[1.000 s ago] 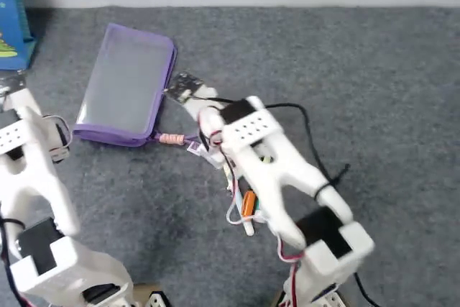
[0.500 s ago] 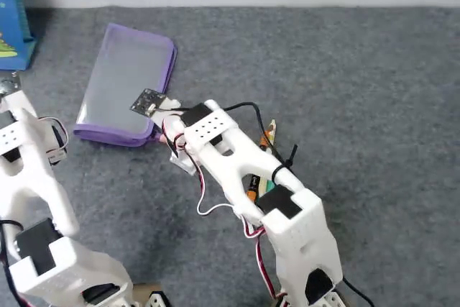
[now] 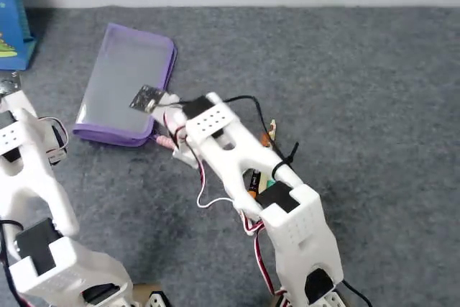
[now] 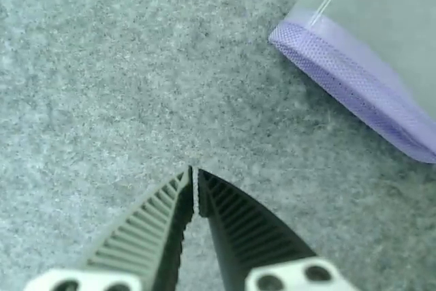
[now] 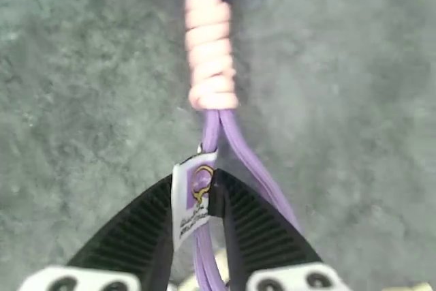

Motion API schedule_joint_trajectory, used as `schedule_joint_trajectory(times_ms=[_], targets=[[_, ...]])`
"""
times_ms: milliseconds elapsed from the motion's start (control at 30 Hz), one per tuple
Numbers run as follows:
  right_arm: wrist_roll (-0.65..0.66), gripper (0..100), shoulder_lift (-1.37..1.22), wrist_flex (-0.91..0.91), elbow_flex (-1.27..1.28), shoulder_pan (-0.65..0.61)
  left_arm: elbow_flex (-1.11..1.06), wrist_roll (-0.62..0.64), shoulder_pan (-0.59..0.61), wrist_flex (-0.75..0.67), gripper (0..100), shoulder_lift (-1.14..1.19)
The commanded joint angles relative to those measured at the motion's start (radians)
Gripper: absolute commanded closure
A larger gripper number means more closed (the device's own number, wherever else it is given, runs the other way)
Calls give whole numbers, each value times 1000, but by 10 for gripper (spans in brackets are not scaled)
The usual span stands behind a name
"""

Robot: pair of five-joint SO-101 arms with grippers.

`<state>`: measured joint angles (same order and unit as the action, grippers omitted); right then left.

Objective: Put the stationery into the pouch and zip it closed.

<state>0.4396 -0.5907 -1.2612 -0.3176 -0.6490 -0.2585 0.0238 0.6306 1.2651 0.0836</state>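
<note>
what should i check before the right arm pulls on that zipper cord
1. Grip: the right hand is shut on the purple pull cord, with its white tag between the fingers. ok
2. Cord line: the pink knot sits ahead of the fingers, and the cord runs on towards the pouch. ok
3. Stationery inside: the pens lie on the carpet under the right arm, outside the pouch. not ok
4. Pouch braced: the left hand is shut on nothing, over carpet beside a pouch corner, not touching it. not ok
5. Zipper open far enough to load: cannot tell
</note>
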Motion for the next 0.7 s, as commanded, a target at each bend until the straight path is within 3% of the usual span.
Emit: schedule_joint_trajectory(times_ms=[0, 400, 667], targets=[[6, 989, 48, -90, -107, 41, 5, -12, 2, -11, 988, -78], [5, 989, 496, -271, -110, 54, -202, -163, -21, -38, 988, -535], [-26, 989, 723, -314, -110, 31, -449, -224, -190, -66, 987, -813]])
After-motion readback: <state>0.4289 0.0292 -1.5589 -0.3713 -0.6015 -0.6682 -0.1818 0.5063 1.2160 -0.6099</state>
